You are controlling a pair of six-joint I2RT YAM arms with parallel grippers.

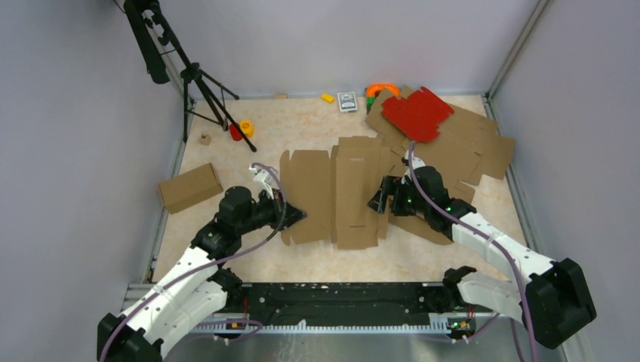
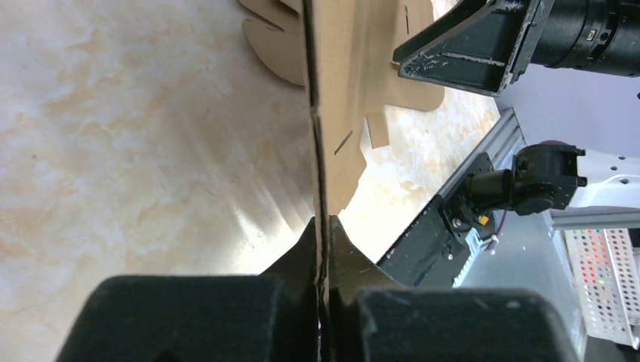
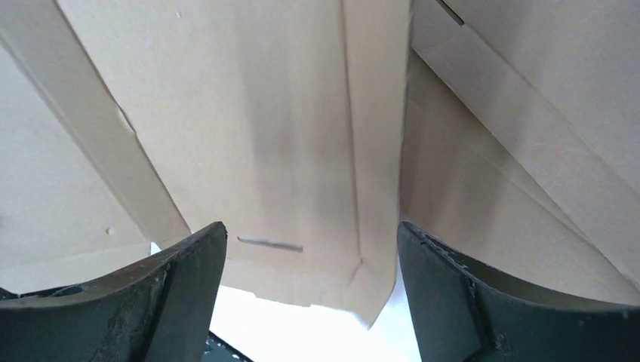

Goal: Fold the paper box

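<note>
Print on the small packet (image 1: pixel 347 101) by the far wall, beyond the paper box (image 1: pixel 340 192), too small to read. Plain brown faces on the paper box itself, showing only slots and fold lines. Spread between the two grippers, its left side held up off the table, long panels running away from the arm bases. At its left edge, toward the near corner, the left gripper (image 1: pixel 293 215): fully closed, pinching the thin cardboard of the outermost panel, the sheet seen edge-on from the left wrist and running straight up out of the closed fingers (image 2: pixel 294 260). At its right edge, the right gripper (image 1: pixel 381 197): spread wide, holding nothing, fingers (image 3: pixel 189 279) set either side of a creased strip of the box's right side, the cardboard close ahead of the tips; contact with it impossible to judge. Right of the paper box and farther from the arms, a pile of flat brown cardboard blanks (image 1: pixel 475 147), reaching up to its right flaps, touching or overlapping hard to tell, topped by a red die-cut sheet (image 1: pixel 416 113). Left of the paper box, well apart, a folded brown carton (image 1: pixel 189 187); beyond that, farther left and back, a black tripod (image 1: pixel 200 83)
</note>
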